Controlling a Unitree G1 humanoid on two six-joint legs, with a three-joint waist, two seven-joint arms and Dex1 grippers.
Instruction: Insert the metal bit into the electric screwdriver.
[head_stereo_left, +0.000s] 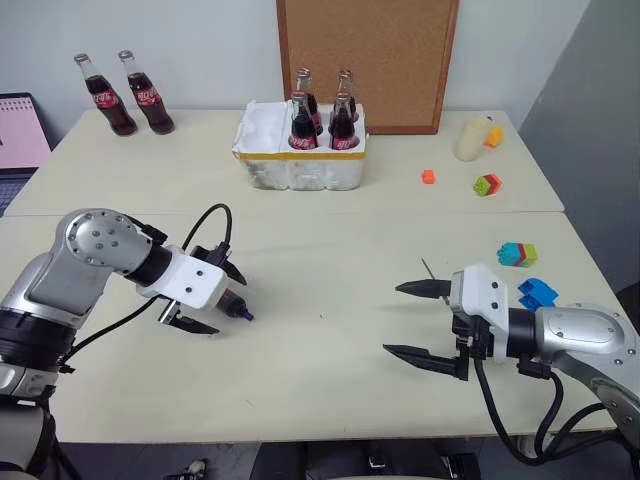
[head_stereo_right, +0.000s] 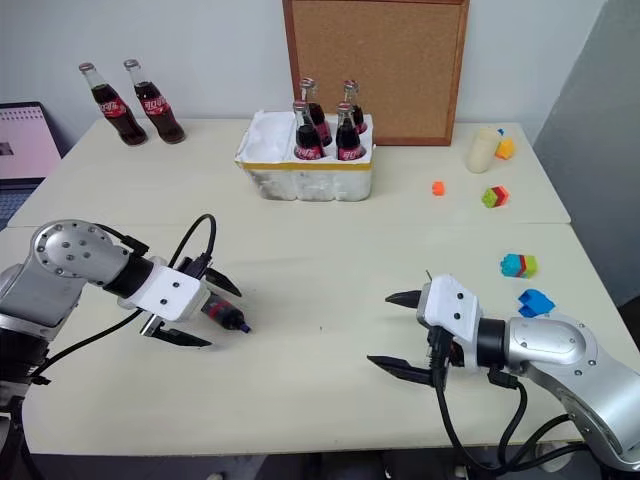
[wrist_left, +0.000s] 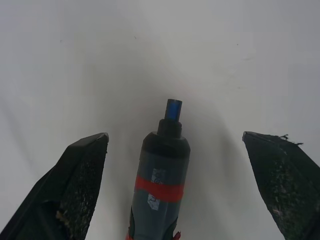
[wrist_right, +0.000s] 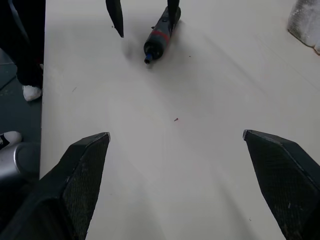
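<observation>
Reaching is the step we judge to be in hand: neither tool part is gripped yet, and the bit is not in the screwdriver.

Nearest the front edge of the table (head_stereo_left: 330, 400), toward its right corner, our right gripper (head_stereo_left: 425, 320) hangs with its fingers spread wide and nothing between them. Just behind its upper finger a thin dark sliver lies flat on the surface; we take it for the metal bit (head_stereo_left: 427, 268), though it is too slight to be sure, and we cannot tell whether it touches the finger.

Toward the left edge, a little farther back, our left gripper (head_stereo_left: 205, 297) straddles the electric screwdriver (wrist_left: 160, 190), fingers spread on either side and not pressing it. The screwdriver looks to lie on the table, slim, with a dark grey body, a red band and a narrow blue-ended tip (head_stereo_left: 246, 316) pointing toward the middle.

Next, we judge, the left fingers need to close on the body, and the right must pinch that needle-thin rod squarely before lining it up with the tip.
</observation>
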